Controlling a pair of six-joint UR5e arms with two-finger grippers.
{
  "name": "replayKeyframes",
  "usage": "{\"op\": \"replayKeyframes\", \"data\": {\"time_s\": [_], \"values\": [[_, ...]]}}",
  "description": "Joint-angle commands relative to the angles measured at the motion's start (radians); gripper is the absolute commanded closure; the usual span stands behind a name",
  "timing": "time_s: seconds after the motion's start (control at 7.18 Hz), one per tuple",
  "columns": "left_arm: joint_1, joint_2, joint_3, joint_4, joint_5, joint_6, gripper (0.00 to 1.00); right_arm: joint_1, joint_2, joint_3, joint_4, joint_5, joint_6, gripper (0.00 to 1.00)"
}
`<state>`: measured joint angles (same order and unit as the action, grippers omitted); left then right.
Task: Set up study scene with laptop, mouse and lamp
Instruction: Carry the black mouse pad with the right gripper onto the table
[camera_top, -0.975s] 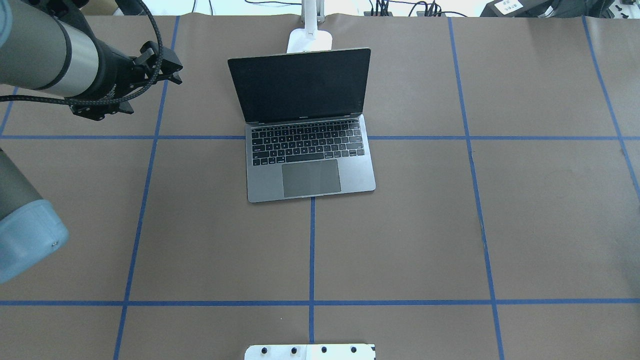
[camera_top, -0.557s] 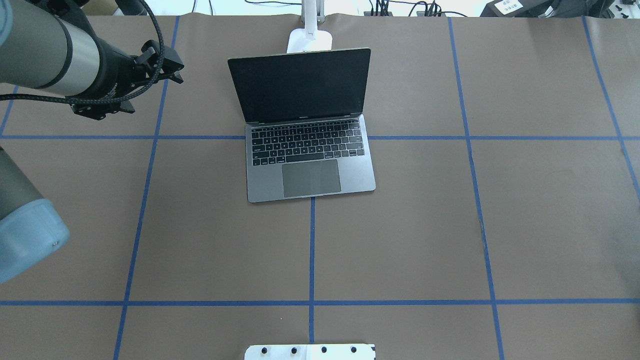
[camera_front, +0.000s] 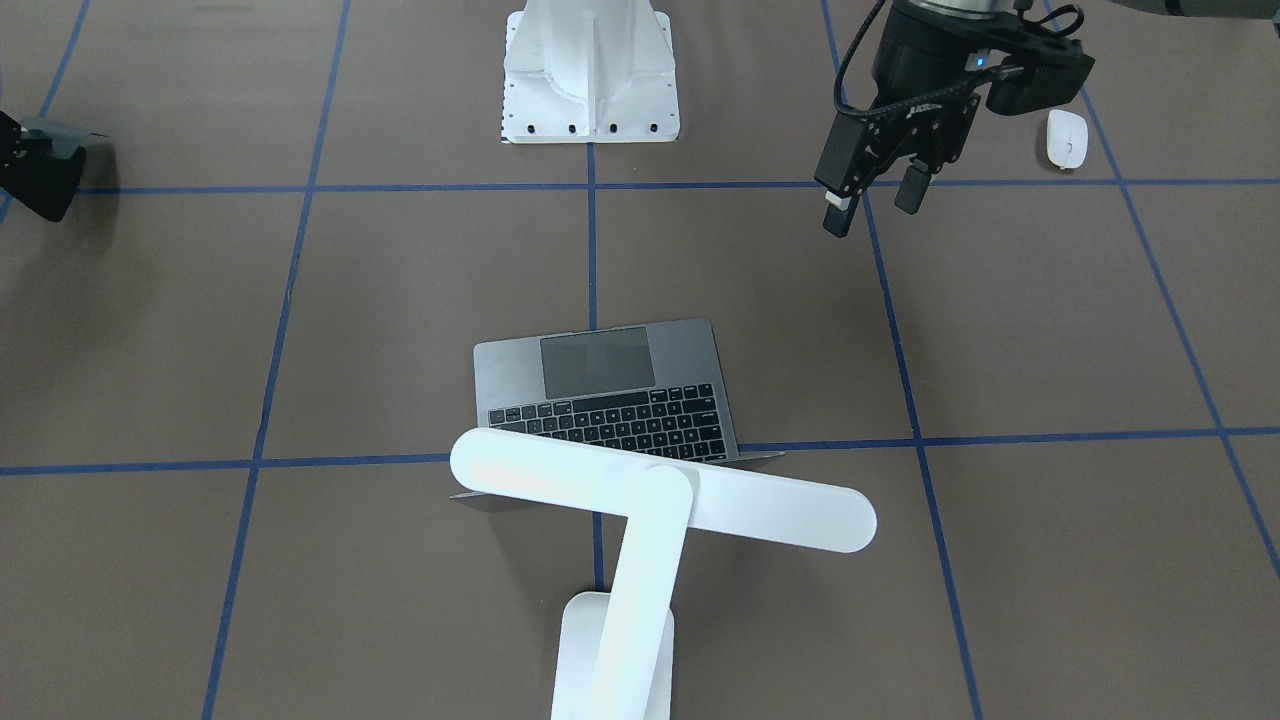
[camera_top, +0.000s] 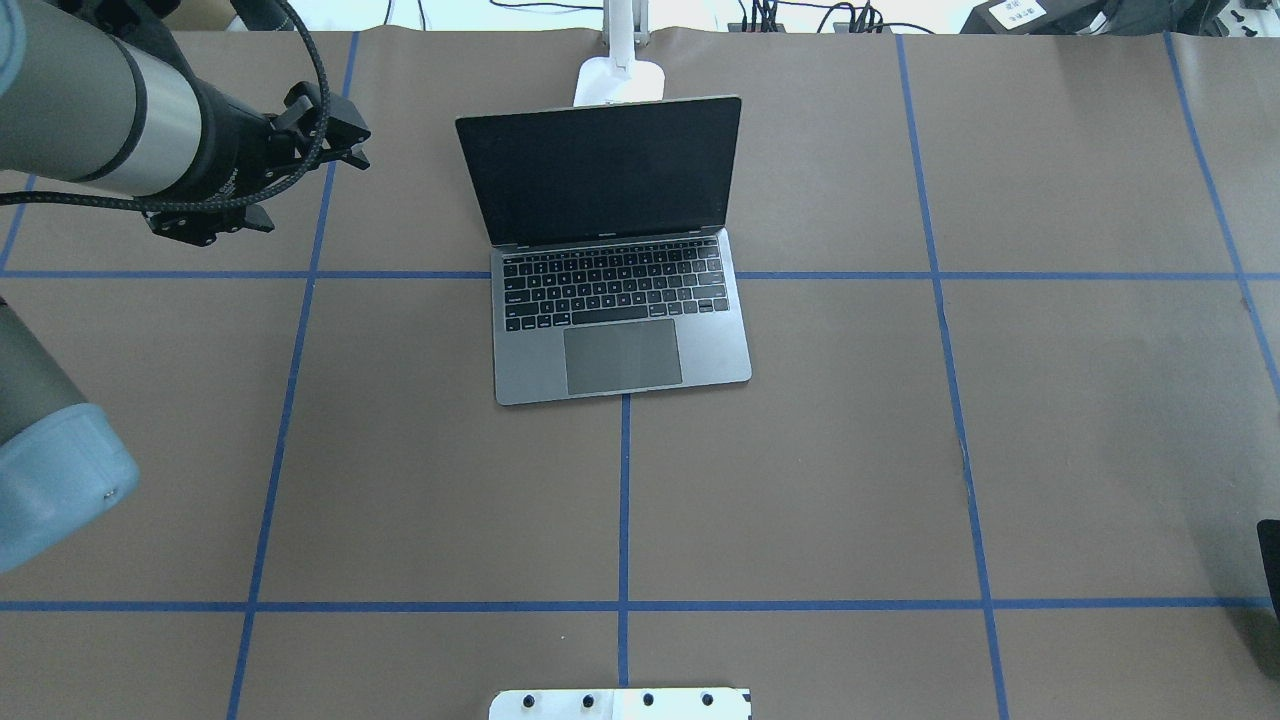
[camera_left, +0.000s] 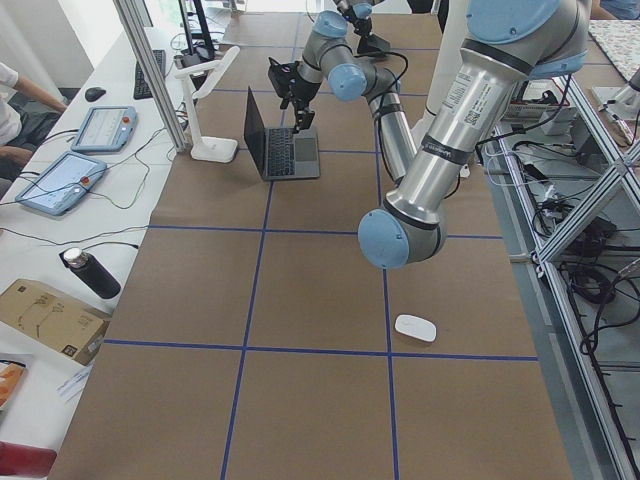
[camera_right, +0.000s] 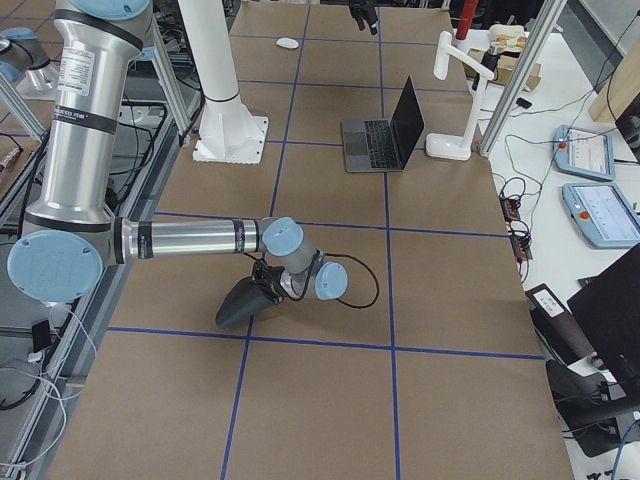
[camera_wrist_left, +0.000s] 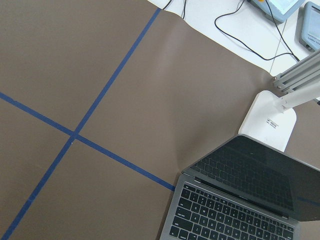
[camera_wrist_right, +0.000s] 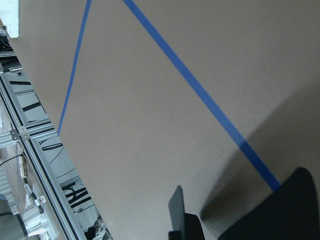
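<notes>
The open grey laptop (camera_top: 620, 345) sits at the far middle of the table and also shows in the left wrist view (camera_wrist_left: 235, 210). The white lamp (camera_front: 660, 490) stands just behind it, its bar head over the lid. The white mouse (camera_front: 1067, 138) lies near the table's near-left corner. My left gripper (camera_front: 873, 203) is open and empty, hanging above the table to the left of the laptop and apart from the mouse. My right gripper (camera_right: 264, 292) is low at the table's right end and seems shut on a flat black mousepad (camera_right: 237, 306).
The white bolted pedestal (camera_front: 590, 70) stands at the near middle edge. Blue tape lines grid the brown table cover (camera_top: 850, 450). Cables, tablets and a bottle (camera_left: 90, 272) lie past the far edge. The mousepad's edge (camera_top: 1270, 560) shows at the overhead view's right border.
The left gripper has hardly moved. A black edge has come into the overhead view at the right border, where nothing showed before.
</notes>
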<state>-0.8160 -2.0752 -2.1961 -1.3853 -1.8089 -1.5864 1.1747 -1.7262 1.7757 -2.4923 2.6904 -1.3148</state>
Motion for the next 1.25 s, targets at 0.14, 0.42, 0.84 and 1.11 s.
{"op": "replayKeyframes", "data": {"time_s": [0.14,0.42,0.84,1.11], "values": [[0.004,0.0,-0.002,0.002,-0.006,-0.009,0.0,0.066,0.348,-0.063,-0.302,-0.058,0.082,1.0],[0.004,0.003,0.007,0.002,-0.004,-0.009,0.0,0.06,0.48,-0.175,-0.295,-0.02,0.21,1.0],[0.004,0.003,0.007,0.002,-0.004,-0.009,0.0,-0.032,0.551,-0.268,-0.022,0.086,0.543,1.0],[0.004,0.004,0.009,0.002,-0.004,-0.009,0.0,-0.091,0.553,-0.297,0.19,0.147,0.747,1.0]]}}
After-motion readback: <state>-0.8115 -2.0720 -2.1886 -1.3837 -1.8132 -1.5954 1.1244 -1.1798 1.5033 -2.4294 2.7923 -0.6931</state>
